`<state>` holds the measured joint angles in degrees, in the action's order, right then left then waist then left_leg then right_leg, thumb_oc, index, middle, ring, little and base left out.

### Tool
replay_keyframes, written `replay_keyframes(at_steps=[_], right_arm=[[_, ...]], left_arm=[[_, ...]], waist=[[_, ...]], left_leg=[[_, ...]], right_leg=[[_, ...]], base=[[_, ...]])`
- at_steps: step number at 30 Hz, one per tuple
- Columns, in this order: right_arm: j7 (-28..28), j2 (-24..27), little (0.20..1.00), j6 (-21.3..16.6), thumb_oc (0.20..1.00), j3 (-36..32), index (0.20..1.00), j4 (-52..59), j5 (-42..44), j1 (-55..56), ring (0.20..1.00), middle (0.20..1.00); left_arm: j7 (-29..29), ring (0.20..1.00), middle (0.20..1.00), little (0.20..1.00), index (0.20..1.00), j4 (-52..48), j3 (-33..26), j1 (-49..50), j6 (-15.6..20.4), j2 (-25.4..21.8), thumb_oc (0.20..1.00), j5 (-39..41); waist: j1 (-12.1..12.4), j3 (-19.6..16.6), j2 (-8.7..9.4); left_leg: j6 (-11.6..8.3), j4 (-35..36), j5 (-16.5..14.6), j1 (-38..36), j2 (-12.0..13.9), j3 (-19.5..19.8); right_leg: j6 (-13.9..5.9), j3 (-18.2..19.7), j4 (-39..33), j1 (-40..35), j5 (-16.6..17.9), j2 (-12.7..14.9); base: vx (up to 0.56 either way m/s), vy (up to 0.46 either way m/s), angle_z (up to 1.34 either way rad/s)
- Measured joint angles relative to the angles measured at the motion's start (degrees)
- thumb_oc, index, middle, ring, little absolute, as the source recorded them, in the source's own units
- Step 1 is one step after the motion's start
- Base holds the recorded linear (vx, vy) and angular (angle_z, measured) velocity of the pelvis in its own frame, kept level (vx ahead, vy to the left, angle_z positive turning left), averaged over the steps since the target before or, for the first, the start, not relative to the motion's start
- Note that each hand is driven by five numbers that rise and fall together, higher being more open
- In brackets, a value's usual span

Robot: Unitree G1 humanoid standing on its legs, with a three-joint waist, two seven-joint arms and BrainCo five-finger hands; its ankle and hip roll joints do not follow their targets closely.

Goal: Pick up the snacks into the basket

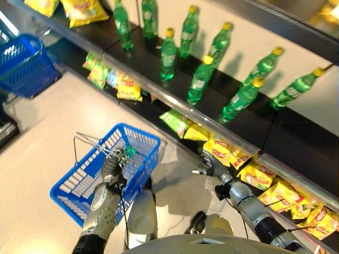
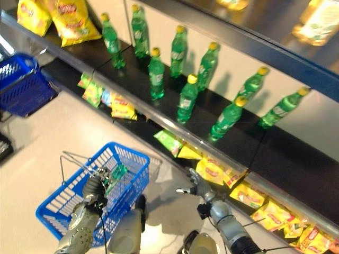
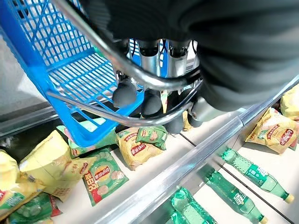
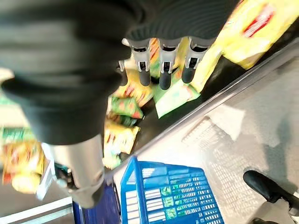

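Fingers of the left hand [image 1: 111,168] curl round the blue basket's [image 1: 85,180] wire handle; right hand [image 1: 211,170] open by the snack bags [image 1: 225,151].

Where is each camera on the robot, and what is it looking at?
Left eye view, right eye view: on the head, looking down at the blue basket, shelves and both arms.
Left wrist view: on the left wrist; left hand curled round the basket's handle.
Right wrist view: on the right wrist; right hand over snack bags.
All share the basket.
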<state>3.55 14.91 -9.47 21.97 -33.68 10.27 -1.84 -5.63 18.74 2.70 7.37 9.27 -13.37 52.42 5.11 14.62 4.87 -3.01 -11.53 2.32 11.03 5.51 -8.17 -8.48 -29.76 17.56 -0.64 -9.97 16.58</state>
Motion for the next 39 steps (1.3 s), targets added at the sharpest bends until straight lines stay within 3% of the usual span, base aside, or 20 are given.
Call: replay_keyframes(at_steps=[9,12,17,25,28,29,30,31,32,33,36,37,39], right_arm=[[0.84,-3.09,1.0,1.45,1.0,-2.9,1.0,-12.7,1.61,2.04,1.0,1.0],[0.69,-2.87,1.0,2.07,1.0,-4.69,1.0,-16.91,1.73,3.16,1.0,1.0],[-0.42,-3.29,1.0,2.41,1.0,-8.12,1.0,-22.73,2.35,3.52,1.0,1.0],[-2.57,-3.36,1.0,2.41,1.0,-11.6,1.0,-30.52,3.93,2.47,1.0,1.0],[-2.96,-3.25,1.0,2.39,1.0,-11.6,1.0,-30.8,3.93,1.51,1.0,1.0],[-3.05,-2.92,1.0,2.21,1.0,-11.79,1.0,-30.5,3.95,1.36,1.0,1.0],[-3.19,-2.49,1.0,2.13,1.0,-11.96,1.0,-30.54,3.95,0.64,1.0,1.0],[-3.9,-2.91,1.0,1.96,1.0,-13.16,1.0,-30.26,4.17,1.15,1.0,1.0],[-4.16,-2.93,1.0,1.87,1.0,-13.82,1.0,-30.04,4.42,1.04,1.0,1.0],[-4.56,-2.89,1.0,1.74,1.0,-14.63,1.0,-30.31,4.88,1.03,1.0,1.0],[-5.31,-4.31,1.0,1.81,1.0,-17.39,1.0,-31.34,6.92,5.4,1.0,1.0],[-5.44,-4.53,1.0,1.91,1.0,-20.39,1.0,-33.49,7.13,4.95,1.0,1.0],[-6.09,-3.43,1.0,1.95,1.0,-21.89,1.0,-34.35,7.21,4.93,1.0,1.0]], left_arm=[[-0.54,0.2,0.2,0.2,0.2,8.77,-2.49,1.99,0.57,2.7,0.2,-2.27],[-0.62,0.2,0.2,0.2,0.2,10.45,-3.29,2.14,0.62,3.89,0.2,-2.3],[-0.61,0.2,0.2,0.2,0.2,12.11,-3.31,2.27,0.68,4.42,0.2,-2.37],[-0.55,0.2,0.2,0.2,0.2,12.71,-2.98,2.69,0.6,4.46,0.2,-4.73],[-0.55,0.2,0.2,0.2,0.2,14.72,-3.05,2.46,0.61,4.34,0.2,-6.74],[-0.71,0.2,0.2,0.2,0.2,15.5,-3.11,2.32,0.61,4.54,0.2,-6.74],[-0.75,0.2,0.2,0.2,0.2,15.57,-3.1,2.32,0.61,4.79,0.2,-6.73],[-0.81,0.2,0.2,0.2,0.2,16.65,-3.12,1.67,0.59,4.77,0.2,-6.73],[-0.87,0.2,0.2,0.2,0.2,16.59,-3.28,1.31,0.65,4.59,0.2,-6.71],[-1.05,0.2,0.2,0.2,0.2,18.5,-3.06,0.47,0.68,4.31,0.2,-7.17],[-1.29,0.2,0.2,0.2,0.2,18.79,-2.08,0.21,0.54,3.37,0.2,-9.12],[-1.44,0.2,0.2,0.2,0.2,18.82,-1.74,-0.13,0.28,3.23,0.2,-8.97],[-1.46,0.2,0.2,0.2,0.2,18.81,-1.61,0.37,-0.03,3.96,0.2,-8.92]], waist=[[-2.83,-7.54,-1.2],[-3.31,-9.47,-2.02],[-4.51,-10.47,-2.25],[-4.32,-10.76,-2.6],[-4.16,-10.84,-2.98],[-4.24,-11.38,-3.03],[-4.12,-11.15,-3.86],[-4.18,-11.11,-2.05],[-3.99,-11.15,-1.73],[-5.63,-10.87,-2.62],[-5.92,-11.08,-1.51],[-5.66,-10.9,-1.15],[-5.92,-10.17,-2.18]], left_leg=[[-0.4,12.15,3.34,-9.3,-0.15,-7.57],[-0.54,16.48,4.71,-11.71,-0.83,-7.63],[-0.59,16.51,4.65,-11.88,-0.7,-8.78],[-0.8,16.45,4.63,-12.47,-0.26,-8.71],[-1.85,14.97,3.96,-12.08,0.65,-2.39],[-2.56,13.54,3.78,-10.35,1.72,-1.24],[-3.5,13.3,3.12,-10.12,2.1,-0.39],[-4.66,11.01,-0.47,-8.4,2.91,-1.19],[-4.64,8.69,-0.56,-7.85,3.96,-2.89],[-8.7,6.29,0.68,-5.82,7.44,-3.04],[-8.01,8.17,1.95,-5.38,5.85,-3.14],[-7.04,9.27,2.22,-5.5,3.92,-2.58],[-5.9,12.41,3.27,-8.06,1.67,-2.99]], right_leg=[[-0.44,6.12,-12.9,-3.31,6.85,-2.95],[-0.69,7.48,-15.61,-4.15,8.45,-3.67],[-0.7,8.78,-17.54,-4.29,9.4,-4.06],[-0.43,9.11,-19.16,-5.36,9.79,-4.78],[-0.03,10.15,-20.46,-5.75,10.6,-5.04],[-0.32,9.92,-20.77,-5.48,11.37,-3.65],[-0.76,10.07,-20.97,-5.47,11.95,-4.15],[-1.53,9.63,-22.28,-5.18,14.58,0.23],[-2.31,7.81,-21.75,-4.54,16.06,3.42],[-6.36,7.56,-20.68,-5.71,15.36,4.97],[-4.77,7.89,-19.93,-5.35,14.37,6.38],[-5.31,7.73,-18.1,-4.14,15.12,8.0],[-3.89,8.41,-15.29,-1.88,17.77,9.97]], base=[[0.06,0.01,-0.46],[0.05,0.009,-0.29],[0.05,-0.056,-0.13],[0.0,-0.056,-0.01],[-0.02,0.186,-0.16],[0.02,0.222,-0.21],[0.04,0.334,-0.23],[0.04,0.23,-0.25],[0.09,0.437,0.13],[0.1,0.457,0.54],[0.13,0.6,0.4],[0.04,0.289,0.04],[0.07,0.462,-0.26]])
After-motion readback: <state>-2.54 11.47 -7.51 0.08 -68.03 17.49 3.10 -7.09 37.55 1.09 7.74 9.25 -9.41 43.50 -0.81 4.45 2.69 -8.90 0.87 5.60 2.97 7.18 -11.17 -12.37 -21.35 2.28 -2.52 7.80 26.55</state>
